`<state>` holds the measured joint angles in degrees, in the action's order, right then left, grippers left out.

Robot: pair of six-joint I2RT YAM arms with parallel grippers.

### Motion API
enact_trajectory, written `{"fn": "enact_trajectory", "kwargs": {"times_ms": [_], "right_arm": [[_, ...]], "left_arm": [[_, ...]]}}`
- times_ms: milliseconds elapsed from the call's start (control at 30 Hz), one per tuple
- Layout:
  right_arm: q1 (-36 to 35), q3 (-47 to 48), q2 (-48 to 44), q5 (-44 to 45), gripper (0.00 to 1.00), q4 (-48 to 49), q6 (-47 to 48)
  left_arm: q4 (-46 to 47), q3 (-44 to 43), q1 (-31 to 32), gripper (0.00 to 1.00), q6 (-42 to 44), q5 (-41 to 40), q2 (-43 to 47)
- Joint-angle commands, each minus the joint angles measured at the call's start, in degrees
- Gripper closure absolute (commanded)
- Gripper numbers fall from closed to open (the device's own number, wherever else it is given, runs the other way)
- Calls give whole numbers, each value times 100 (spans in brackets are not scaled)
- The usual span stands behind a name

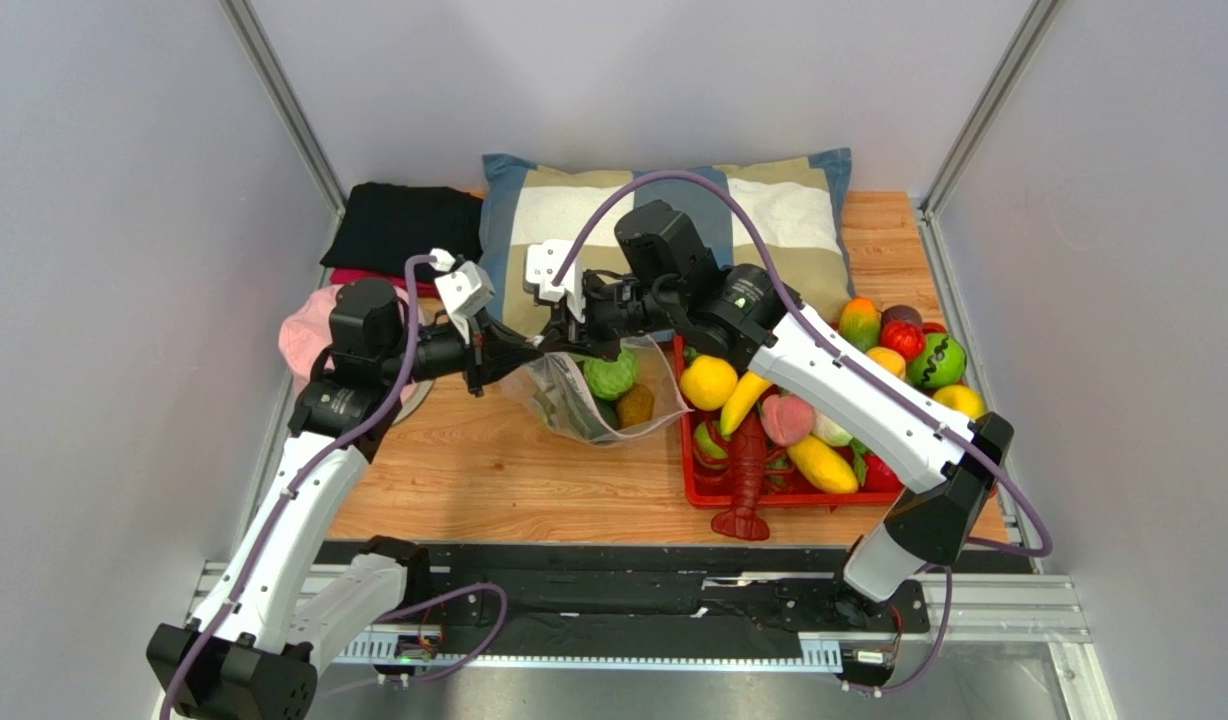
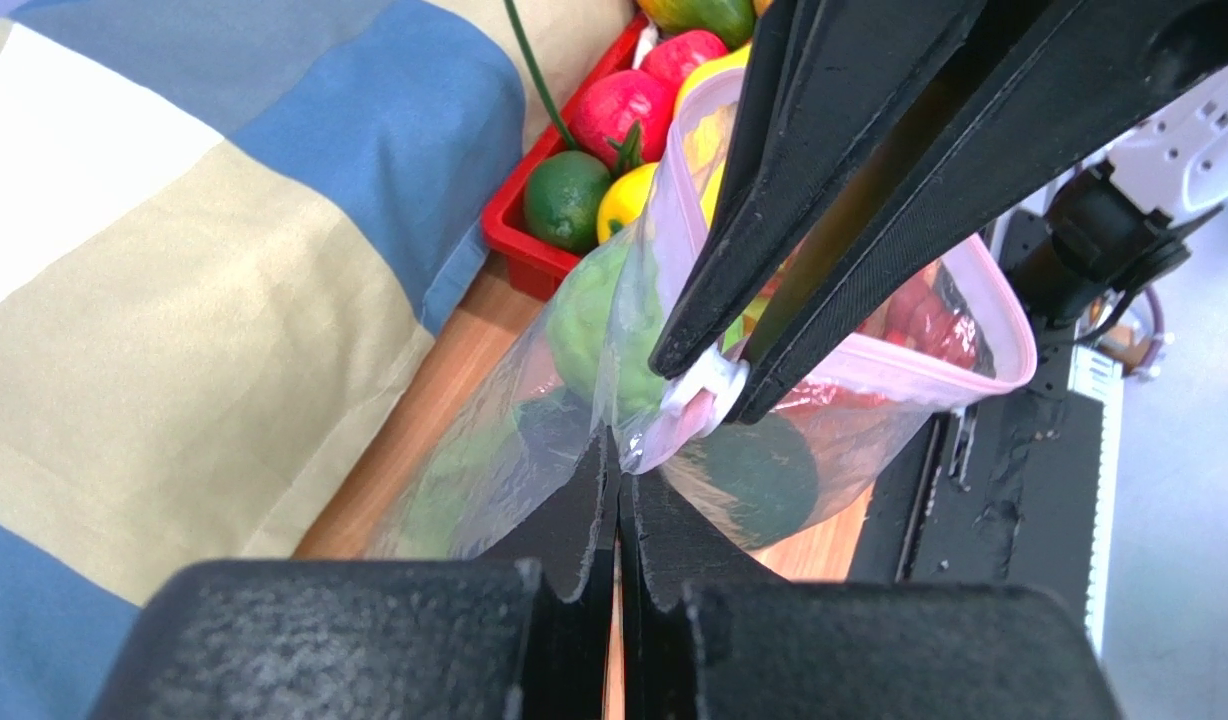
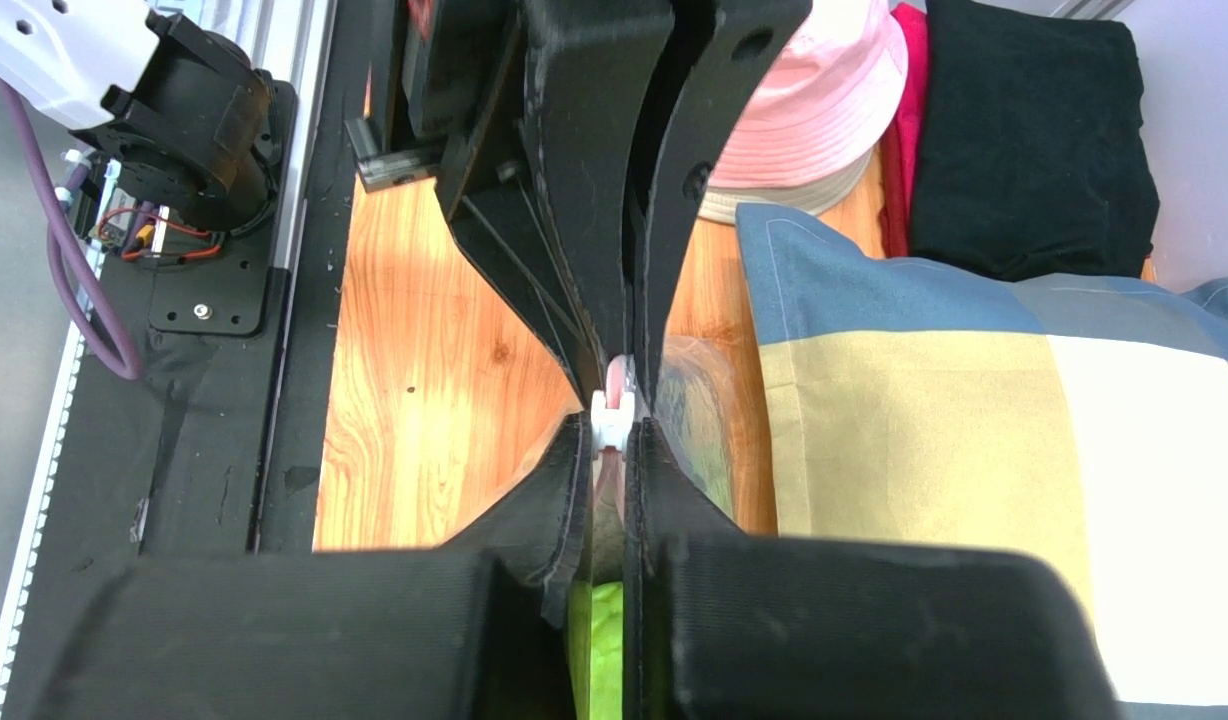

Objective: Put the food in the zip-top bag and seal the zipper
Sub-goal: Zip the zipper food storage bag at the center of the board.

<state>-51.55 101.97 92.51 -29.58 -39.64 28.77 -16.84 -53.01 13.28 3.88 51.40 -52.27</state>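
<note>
Clear dotted zip-top bag sits on the table just beneath the left pincer and right pincer, lettuce head inside. Left wrist: left pincer closed tight on the bag's corner, right pincer directly ahead clamping the zipper. Right wrist: their tips meet at the zipper.

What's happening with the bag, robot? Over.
Left gripper, right gripper shut on zipper. Zip-top bag mouth open, lettuce and avocado inside. Red tray close beside.
</note>
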Motion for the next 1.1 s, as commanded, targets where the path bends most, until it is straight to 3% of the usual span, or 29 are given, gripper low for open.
{"fn": "enact_trajectory", "kwargs": {"times_ms": [0, 633, 1067], "right_arm": [[215, -160, -321, 137, 100, -325, 111], [1111, -660, -813, 128, 100, -1362, 752], [1806, -1136, -1174, 357, 100, -1915, 1270]], "left_arm": [[401, -192, -281, 100, -475, -156, 296], [436, -297, -923, 100, -1231, -306, 455], [225, -438, -1450, 100, -1188, -324, 305]]}}
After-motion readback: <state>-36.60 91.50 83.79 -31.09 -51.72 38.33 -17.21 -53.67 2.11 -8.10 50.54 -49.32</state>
